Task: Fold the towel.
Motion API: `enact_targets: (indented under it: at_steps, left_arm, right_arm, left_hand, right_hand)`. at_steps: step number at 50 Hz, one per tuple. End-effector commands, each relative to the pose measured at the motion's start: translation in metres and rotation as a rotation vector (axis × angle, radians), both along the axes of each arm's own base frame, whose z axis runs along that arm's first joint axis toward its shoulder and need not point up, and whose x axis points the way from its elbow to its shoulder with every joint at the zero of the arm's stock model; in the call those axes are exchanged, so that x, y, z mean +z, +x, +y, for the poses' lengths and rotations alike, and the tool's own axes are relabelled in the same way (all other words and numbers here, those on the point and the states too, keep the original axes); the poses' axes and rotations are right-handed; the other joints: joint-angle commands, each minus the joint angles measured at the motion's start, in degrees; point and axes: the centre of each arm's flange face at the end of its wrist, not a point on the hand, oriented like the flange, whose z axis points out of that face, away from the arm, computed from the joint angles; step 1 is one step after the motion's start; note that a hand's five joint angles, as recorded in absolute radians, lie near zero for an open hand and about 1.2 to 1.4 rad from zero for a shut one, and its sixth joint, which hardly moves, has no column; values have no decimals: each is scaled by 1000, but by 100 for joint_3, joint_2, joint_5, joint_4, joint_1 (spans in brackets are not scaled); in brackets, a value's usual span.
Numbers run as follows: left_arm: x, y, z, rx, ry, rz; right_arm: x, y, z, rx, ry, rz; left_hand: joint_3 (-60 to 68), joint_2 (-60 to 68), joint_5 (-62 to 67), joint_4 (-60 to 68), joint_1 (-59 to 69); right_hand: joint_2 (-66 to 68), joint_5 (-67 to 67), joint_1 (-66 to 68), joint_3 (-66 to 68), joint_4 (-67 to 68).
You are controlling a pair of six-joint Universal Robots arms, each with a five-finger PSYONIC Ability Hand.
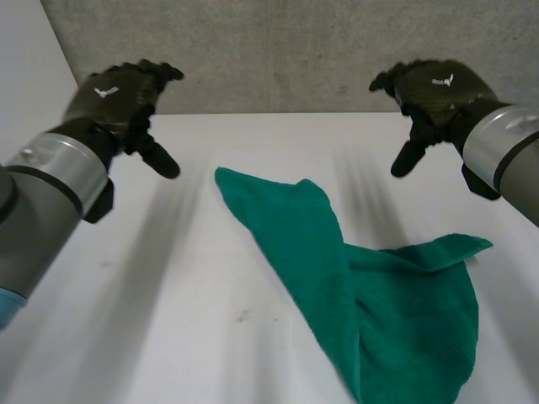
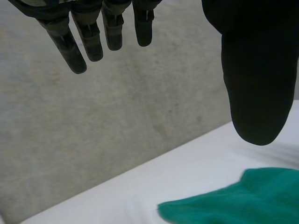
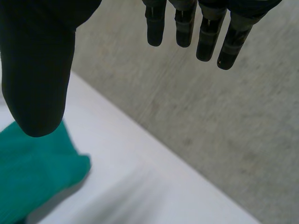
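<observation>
1. Head view: the green towel (image 1: pixel 396 320) lies rumpled, unfolded, on my table (image 1: pixel 168 320).
2. Left hand (image 1: pixel 118 97) and right hand (image 1: pixel 434 93) hover flanking the towel, fingers slack and empty; I judge them poised to grab.

both arms reach forward and up from the near side, the left arm (image 1: pixel 46 194) and the right arm (image 1: pixel 505 143) each ending in a grey wrist cuff, and the two hands are raised at about the same height, well apart from each other. the left hand (image 1: pixel 118 94) hangs palm down with its thumb jutting down and inward, and in the left wrist view its fingers (image 2: pixel 65 46) are straight and set apart from the thumb, holding nothing. the right hand (image 1: pixel 438 91) mirrors it: thumb pointing down and inward, fingers (image 3: pixel 209 39) straight and loose in its own wrist view, with an open gap to the thumb.
</observation>
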Motion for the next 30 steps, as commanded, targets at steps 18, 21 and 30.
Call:
enact_targets:
  at_steps: [18, 21, 30]
  left_arm:
    - [-171, -140, 56, -622, -9, -462]
    - [-190, -145, 57, -643, -10, -507]
    - [-180, -158, 47, -617, -86, -473]
  right_arm:
    - [-91, -75, 22, -154, 234, 188]
    - [-99, -81, 25, -152, 249, 179]
    - [-112, -96, 25, -169, 289, 157]
  left_hand:
    - [383, 456, 352, 442, 434]
    - [786, 858, 754, 844, 836]
    - [6774, 6846, 6742, 6832, 6824]
  right_hand:
    - [-259, -304, -70, -201, -327]
    - [-259, -304, -70, -201, -327]
    - [-259, -304, -70, -201, -327]
